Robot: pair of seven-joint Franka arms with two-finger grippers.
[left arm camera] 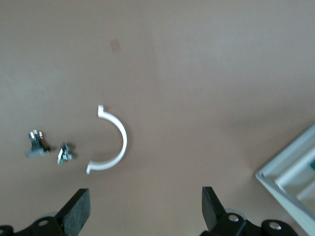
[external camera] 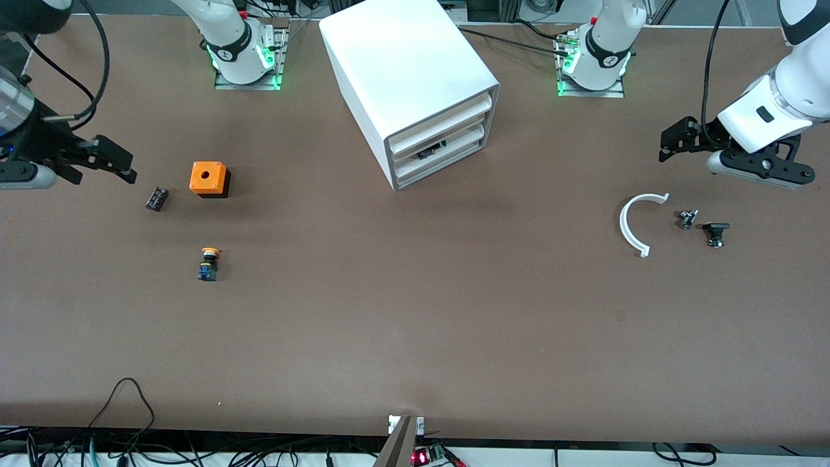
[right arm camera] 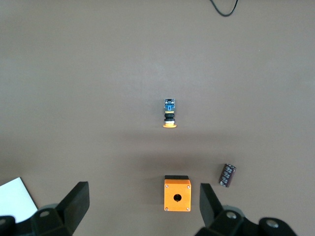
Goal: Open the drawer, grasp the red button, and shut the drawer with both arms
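The white cabinet (external camera: 408,65) stands at the back middle of the table. Its middle drawer (external camera: 454,138) is pushed in; a corner of the cabinet also shows in the left wrist view (left arm camera: 295,177). The red-capped button is hidden. My left gripper (external camera: 674,141) is open and empty in the air at the left arm's end of the table, over bare table beside a white half ring (external camera: 639,224); it also shows in the left wrist view (left arm camera: 144,201). My right gripper (external camera: 120,162) is open and empty at the right arm's end, also seen in the right wrist view (right arm camera: 142,194).
An orange box with a hole (external camera: 209,178), a dark cylinder (external camera: 156,198) and a yellow-orange capped button (external camera: 208,264) lie toward the right arm's end. Two small dark parts (external camera: 687,218) (external camera: 715,233) lie beside the half ring. A dark part (external camera: 431,150) shows at the middle drawer.
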